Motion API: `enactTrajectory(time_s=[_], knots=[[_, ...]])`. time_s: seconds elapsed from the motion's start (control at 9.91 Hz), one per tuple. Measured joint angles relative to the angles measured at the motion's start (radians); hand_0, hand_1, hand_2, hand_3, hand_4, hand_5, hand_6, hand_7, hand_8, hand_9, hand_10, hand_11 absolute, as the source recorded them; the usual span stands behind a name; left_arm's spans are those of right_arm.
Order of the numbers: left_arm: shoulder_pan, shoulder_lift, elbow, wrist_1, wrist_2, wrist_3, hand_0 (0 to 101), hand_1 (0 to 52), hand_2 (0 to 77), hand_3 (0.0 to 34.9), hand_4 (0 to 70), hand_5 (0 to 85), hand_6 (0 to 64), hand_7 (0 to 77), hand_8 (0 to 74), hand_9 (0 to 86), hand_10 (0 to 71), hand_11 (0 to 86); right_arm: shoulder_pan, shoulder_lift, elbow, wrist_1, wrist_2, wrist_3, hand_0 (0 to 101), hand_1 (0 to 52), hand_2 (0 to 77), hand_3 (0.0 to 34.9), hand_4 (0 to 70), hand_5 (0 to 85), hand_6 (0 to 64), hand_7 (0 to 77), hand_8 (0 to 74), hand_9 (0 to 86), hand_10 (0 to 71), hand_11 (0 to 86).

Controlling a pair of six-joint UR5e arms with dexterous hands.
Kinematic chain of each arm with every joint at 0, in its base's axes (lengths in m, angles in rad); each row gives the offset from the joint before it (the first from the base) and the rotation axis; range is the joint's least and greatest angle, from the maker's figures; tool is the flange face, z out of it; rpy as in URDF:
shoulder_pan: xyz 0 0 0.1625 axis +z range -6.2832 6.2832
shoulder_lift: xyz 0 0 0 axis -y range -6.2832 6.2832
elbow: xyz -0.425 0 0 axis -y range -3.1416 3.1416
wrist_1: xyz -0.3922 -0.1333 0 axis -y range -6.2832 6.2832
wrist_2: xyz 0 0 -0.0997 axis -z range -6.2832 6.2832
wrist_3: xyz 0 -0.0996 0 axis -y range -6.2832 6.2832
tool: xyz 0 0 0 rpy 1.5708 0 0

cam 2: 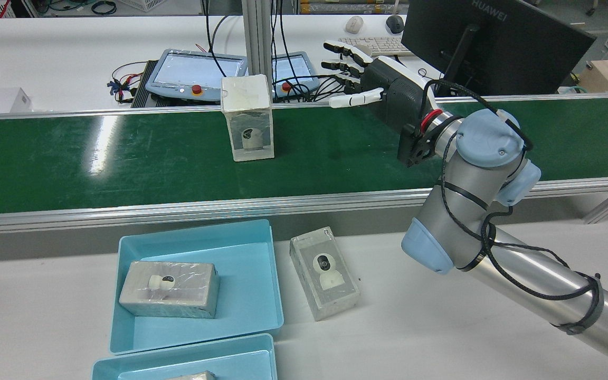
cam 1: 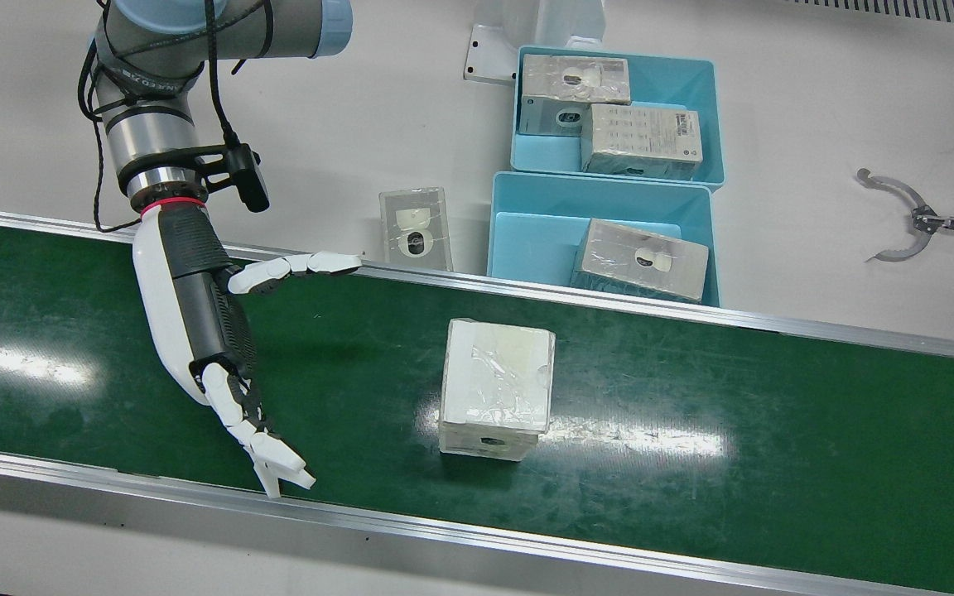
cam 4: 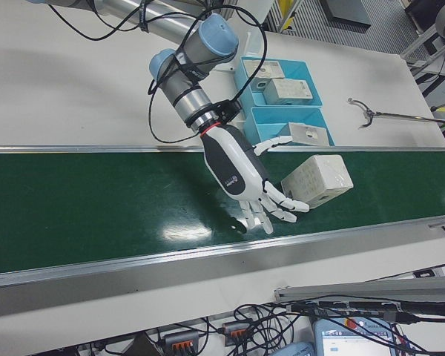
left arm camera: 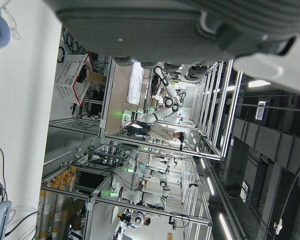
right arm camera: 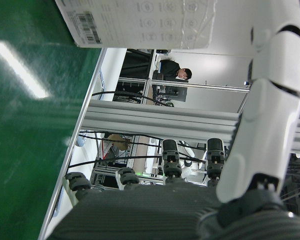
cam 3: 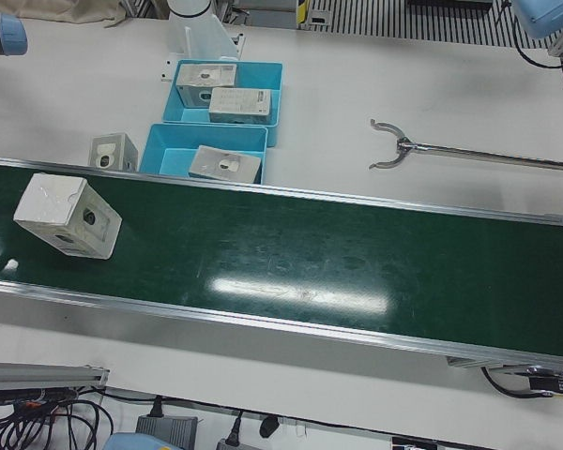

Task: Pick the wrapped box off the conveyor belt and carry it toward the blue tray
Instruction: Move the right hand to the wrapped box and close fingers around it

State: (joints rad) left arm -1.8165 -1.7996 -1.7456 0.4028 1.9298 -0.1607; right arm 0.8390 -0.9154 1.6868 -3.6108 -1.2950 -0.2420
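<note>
The wrapped box (cam 1: 498,389) stands upright on the green conveyor belt (cam 1: 692,397), near its middle; it also shows in the rear view (cam 2: 247,119) and the left-front view (cam 3: 68,217). My right hand (cam 1: 195,319) hovers over the belt beside the box, apart from it, open with fingers spread and holding nothing (cam 2: 388,89) (cam 4: 241,174). The right hand view shows the box (right arm camera: 140,22) ahead of the fingers. The nearer blue tray (cam 1: 527,232) sits on the table just past the belt and holds one wrapped box. Of my left hand the dark palm (left arm camera: 155,25), fingertips and white thumb appear.
A second blue tray (cam 1: 667,83) with two boxes lies behind the first. A loose wrapped box (cam 1: 416,228) lies on the table beside the trays. A metal grabber tool (cam 1: 908,219) lies farther along. Aluminium rails (cam 1: 609,302) edge the belt. A monitor (cam 2: 483,42) and pendants stand beyond.
</note>
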Motion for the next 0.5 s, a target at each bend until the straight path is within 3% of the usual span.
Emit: enactTrajectory(time_s=[0.4,0.5], knots=[[0.000,0.000,0.000,0.000,0.000,0.000,0,0.0,0.5,0.0,0.0,0.5,0.0,0.5,0.5,0.0,0.0,0.0,-0.027,0.012,-0.028,0.018,0.024,0.000,43,10.9,14.2,29.7,5.4,18.0,0.0,18.0,1.1,5.4,2.7,4.9],[0.000,0.000,0.000,0.000,0.000,0.000,0,0.0,0.5,0.0,0.0,0.5,0.0,0.5,0.5,0.0,0.0,0.0,-0.028,0.018,-0.037,0.022,0.024,0.001,43,10.9,14.2,28.3,5.4,19.1,0.0,18.0,0.0,6.0,1.6,4.4]])
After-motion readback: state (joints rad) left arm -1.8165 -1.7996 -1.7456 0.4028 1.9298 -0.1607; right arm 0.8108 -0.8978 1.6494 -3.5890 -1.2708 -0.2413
